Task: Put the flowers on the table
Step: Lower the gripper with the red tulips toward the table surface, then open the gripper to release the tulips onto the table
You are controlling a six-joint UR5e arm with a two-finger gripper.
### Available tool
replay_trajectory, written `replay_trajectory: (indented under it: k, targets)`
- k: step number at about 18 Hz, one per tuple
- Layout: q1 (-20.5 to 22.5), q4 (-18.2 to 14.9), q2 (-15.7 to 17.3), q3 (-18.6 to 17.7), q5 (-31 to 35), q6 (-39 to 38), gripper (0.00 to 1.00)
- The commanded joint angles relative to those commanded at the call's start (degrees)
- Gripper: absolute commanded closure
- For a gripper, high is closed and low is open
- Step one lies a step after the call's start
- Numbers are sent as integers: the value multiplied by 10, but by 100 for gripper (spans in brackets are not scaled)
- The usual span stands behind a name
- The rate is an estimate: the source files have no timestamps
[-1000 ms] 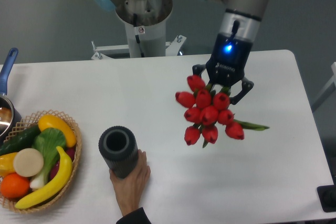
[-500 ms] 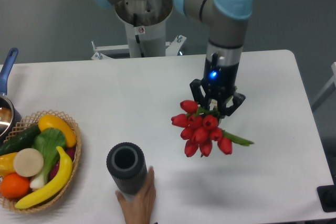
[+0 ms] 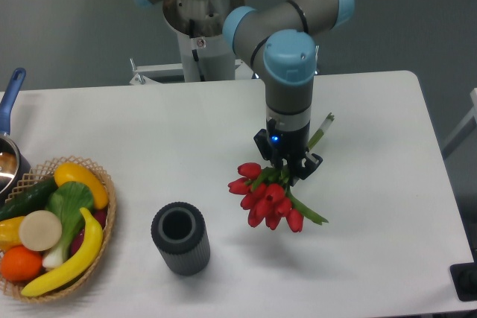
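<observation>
A bunch of red tulips with green leaves, the flowers (image 3: 265, 197), hangs low over the middle of the white table (image 3: 373, 258), heads pointing toward the front left. My gripper (image 3: 286, 167) is shut on the stems just behind the heads. A green stem end (image 3: 320, 129) sticks out to the upper right past the wrist. I cannot tell whether the flower heads touch the tabletop.
A dark grey cylindrical vase (image 3: 179, 237) stands upright to the front left of the flowers. A wicker basket (image 3: 100, 229) with fruit and vegetables sits at the left edge, and a pot with a blue handle (image 3: 12, 93) behind it. The robot base (image 3: 201, 35) rises at the back.
The arm swung left and lowered, carrying the flowers down toward the table's middle. The hand that held the vase has withdrawn from view, and the vase stands alone.
</observation>
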Motion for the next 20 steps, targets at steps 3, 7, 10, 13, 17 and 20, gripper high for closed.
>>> replay_trajectory:
  k: [3, 7, 10, 13, 17, 20]
  targets:
    - [-4, 0, -16, -1, 0, 0, 60]
    - [-4, 1, -35, -1, -1, 0, 60]
    - [-4, 0, -40, -1, 0, 0, 60]
    - [-4, 0, -43, -1, -1, 0, 59]
    - [-4, 2, -47, 0, -4, 2, 53]
    - [-4, 7, -50, 4, -4, 4, 9]
